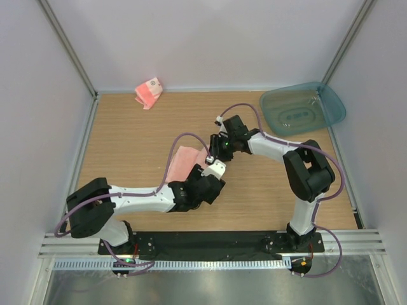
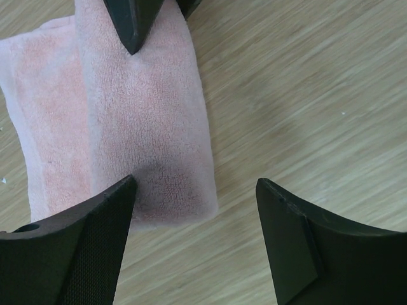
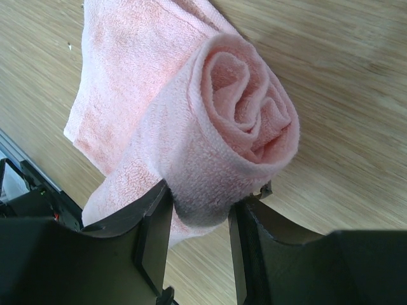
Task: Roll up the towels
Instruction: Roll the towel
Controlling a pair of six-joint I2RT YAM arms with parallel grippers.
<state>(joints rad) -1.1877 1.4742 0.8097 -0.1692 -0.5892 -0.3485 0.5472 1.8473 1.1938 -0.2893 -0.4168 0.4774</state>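
**Plain towel [image 3: 245, 121] half rolled at the centre of the table [image 1: 127, 127].**
The right gripper [image 3: 200, 210] is clenched on the end of the roll, where a loose salmon-pink spiral shows. The unrolled tail lies flat toward the upper left of that view. The left gripper [image 2: 195, 183] hangs released over the other end of the roll, jaws apart. The striped towel [image 1: 149, 93] lies crumpled at the overhead frame's upper left, well apart.

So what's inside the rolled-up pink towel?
Only more towel, wound in a spiral, shows at the open end. The right gripper pinches the roll. Deeper inside is covered by the folds.
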